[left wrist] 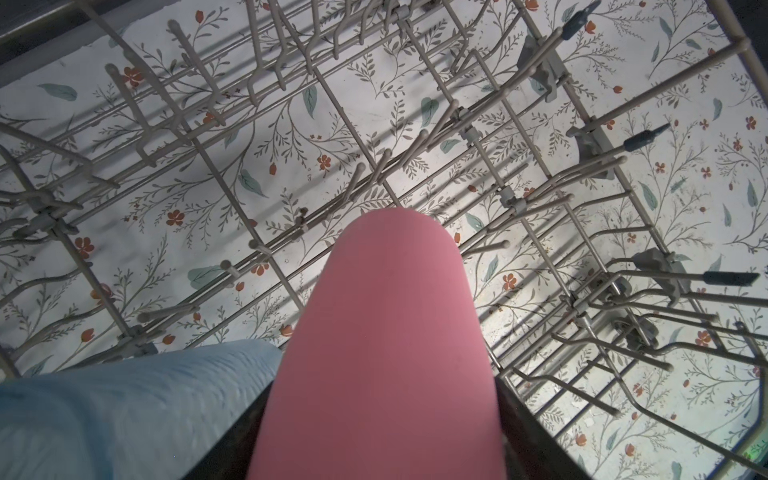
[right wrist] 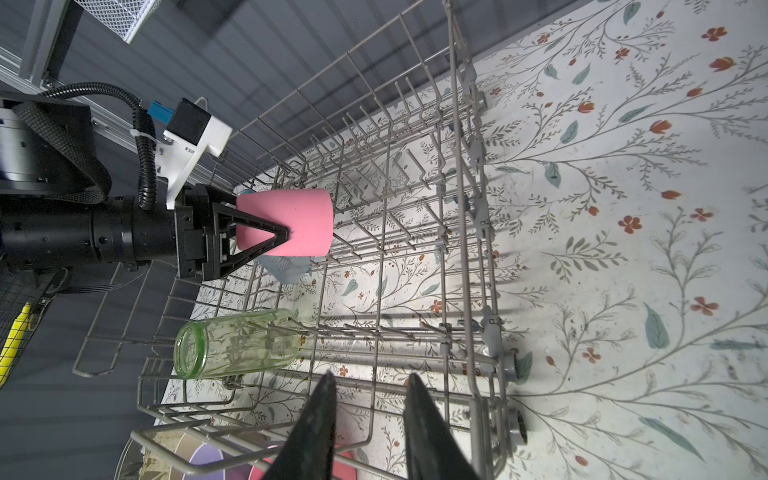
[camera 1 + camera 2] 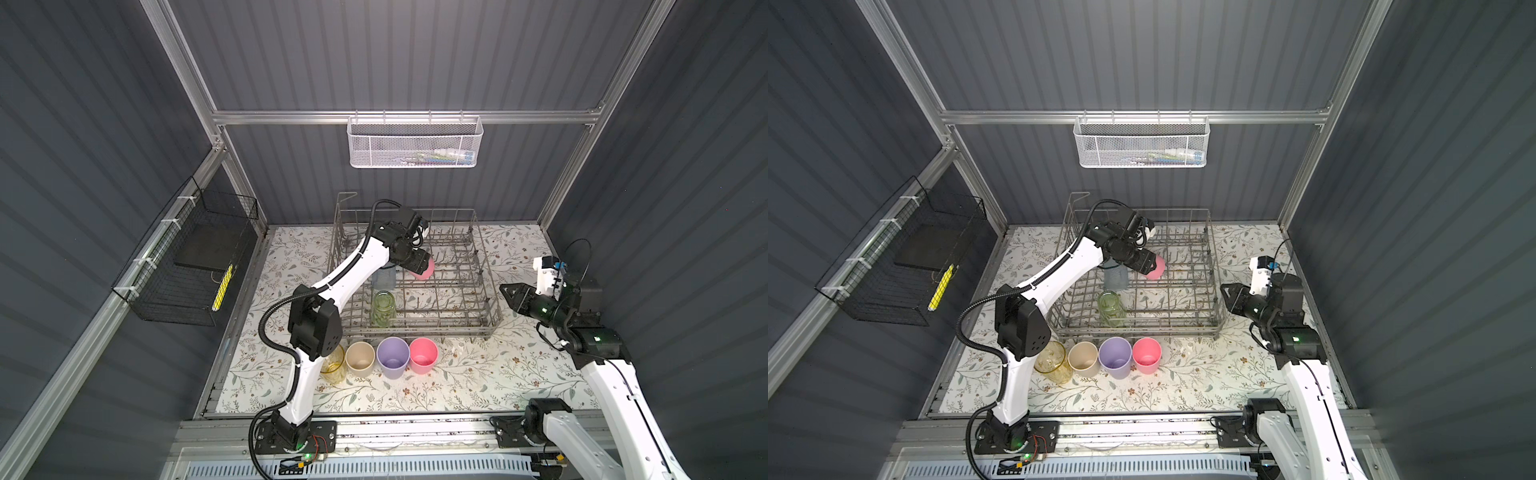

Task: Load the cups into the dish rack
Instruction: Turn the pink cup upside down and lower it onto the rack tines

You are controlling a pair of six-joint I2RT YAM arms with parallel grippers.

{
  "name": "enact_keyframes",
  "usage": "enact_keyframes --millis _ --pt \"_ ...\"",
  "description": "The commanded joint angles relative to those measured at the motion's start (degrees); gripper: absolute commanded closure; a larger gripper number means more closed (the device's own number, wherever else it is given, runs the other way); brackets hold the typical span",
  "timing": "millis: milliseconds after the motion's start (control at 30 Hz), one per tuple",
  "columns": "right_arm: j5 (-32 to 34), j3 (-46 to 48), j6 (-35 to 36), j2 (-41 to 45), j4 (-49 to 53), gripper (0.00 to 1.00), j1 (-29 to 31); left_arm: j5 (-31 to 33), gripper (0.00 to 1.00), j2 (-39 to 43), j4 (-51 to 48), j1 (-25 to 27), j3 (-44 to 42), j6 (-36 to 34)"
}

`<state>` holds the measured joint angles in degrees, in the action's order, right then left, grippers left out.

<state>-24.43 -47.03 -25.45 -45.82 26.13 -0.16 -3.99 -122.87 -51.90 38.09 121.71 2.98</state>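
Your left tool [image 2: 291, 232] grips the pink cup [image 2: 299, 212] over the dish rack [image 3: 478, 307]; your right tool [image 2: 370, 376] stands part-open, empty.

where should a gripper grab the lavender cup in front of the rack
Probably the rim, from straight above: one finger inside the open mouth, one outside on the near or far wall. The lavender cup stands upright, with the beige cup and a pink cup close on either side, leaving little room for a side grasp.
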Motion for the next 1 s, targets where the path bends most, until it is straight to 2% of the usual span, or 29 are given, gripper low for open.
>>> enact_keyframes --millis 0,500,833,967 --pt "-1.2 0.71 0.42 -0.19 -1.54 0.69 -0.36 -0.26 0.41 -1.73 -1.89 0.76 2.39 -1.4" --pt "-2.12 1.85 0.22 -0.58 -2.31 0.69 -0.8 5.55 0.4 -7.68 -4.76 1.82 6.96 -1.75" --pt "-2.81 2.73 0.14 -0.85 -2.75 0.7 -0.91 7.15 0.3 -9.88 -5.33 2.56 8.26 -1.53" --pt "-2.82 2.99 0.03 -0.8 -2.92 0.7 -0.98 7.19 0.3 -10.13 -5.23 2.87 8.39 -1.53"
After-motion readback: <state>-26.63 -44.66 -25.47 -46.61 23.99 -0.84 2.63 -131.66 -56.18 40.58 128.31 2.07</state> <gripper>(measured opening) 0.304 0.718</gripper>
